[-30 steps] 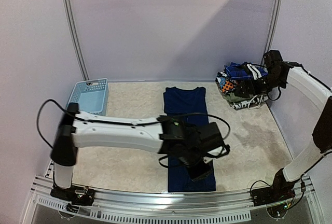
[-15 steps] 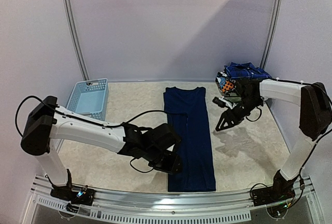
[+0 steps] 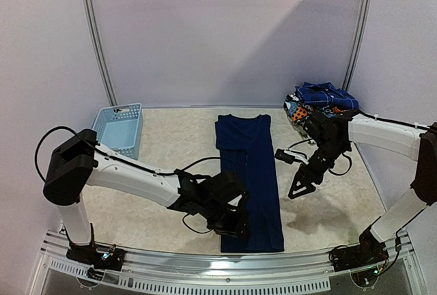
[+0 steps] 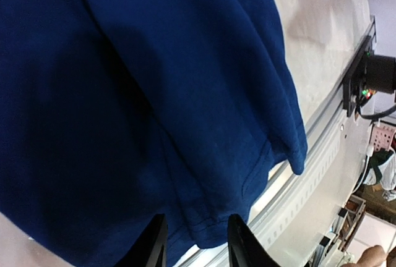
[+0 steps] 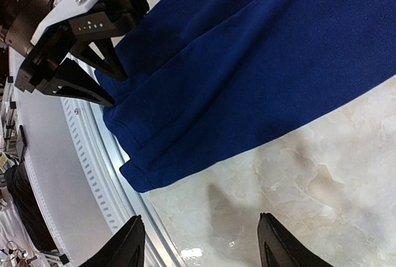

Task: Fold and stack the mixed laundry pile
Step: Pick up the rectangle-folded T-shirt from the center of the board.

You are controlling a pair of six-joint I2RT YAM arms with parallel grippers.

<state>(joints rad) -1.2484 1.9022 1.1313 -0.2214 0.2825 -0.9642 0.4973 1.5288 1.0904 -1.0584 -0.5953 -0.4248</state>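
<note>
A navy T-shirt (image 3: 249,179) lies folded into a long strip down the middle of the table; it fills most of the left wrist view (image 4: 154,94) and the upper part of the right wrist view (image 5: 260,50). The rest of the laundry pile (image 3: 319,104), with a blue plaid shirt on top, sits at the back right. My left gripper (image 3: 235,225) is open and empty over the strip's near left hem (image 4: 210,227). My right gripper (image 3: 298,187) is open and empty above bare table, just right of the strip. The left gripper also shows in the right wrist view (image 5: 80,57).
A light-blue slotted basket (image 3: 117,128) stands at the back left. The metal rail (image 3: 225,262) runs along the table's near edge, just beyond the shirt's hem. White walls close in the back and sides.
My right gripper has left the pile and swung down to the right side of the navy strip. My left gripper has drawn off the strip's middle to its near left hem.
</note>
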